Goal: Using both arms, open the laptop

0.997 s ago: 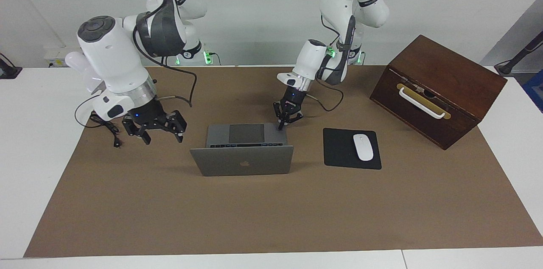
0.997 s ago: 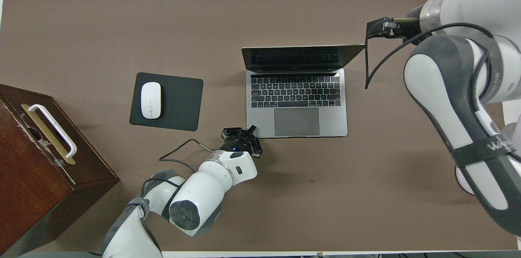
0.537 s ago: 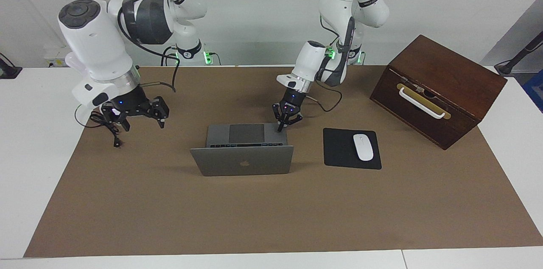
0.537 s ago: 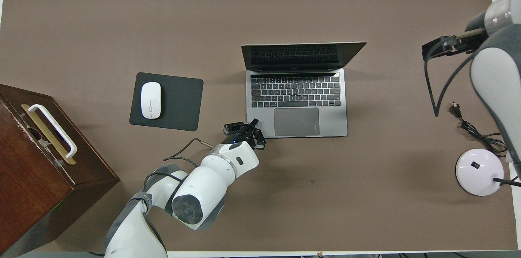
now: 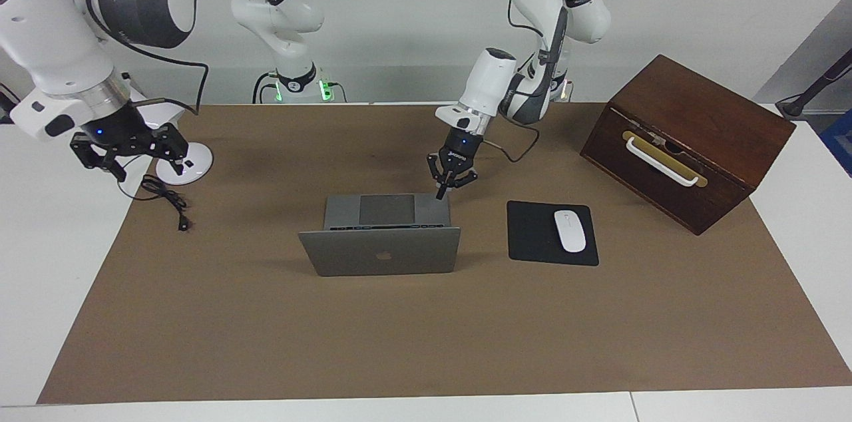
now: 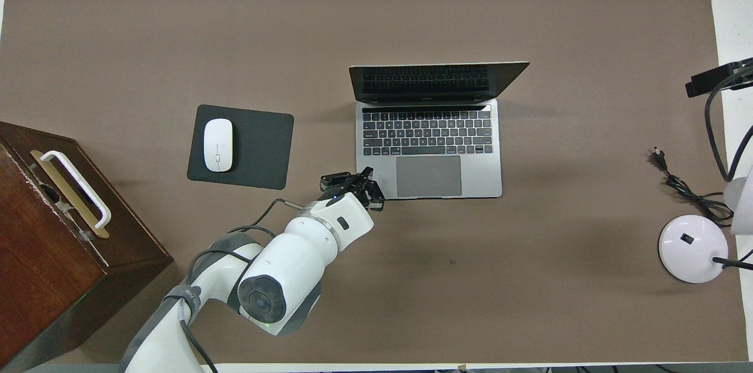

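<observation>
Hanging just over the near corner of the laptop (image 5: 379, 245), the left gripper (image 5: 442, 194) has its fingertips pressed together on nothing. Its lid stands open mid-table. The right gripper (image 5: 128, 150), fingers spread apart, floats high above the side edge of the table, away from the lamp base (image 5: 188, 164).

Matt silver metal laptop (image 5: 379, 250), glossy dark wooden box (image 5: 685, 136), smooth white plastic mouse (image 5: 570, 230), perhaps paper brown table cover (image 5: 426, 342)
</observation>
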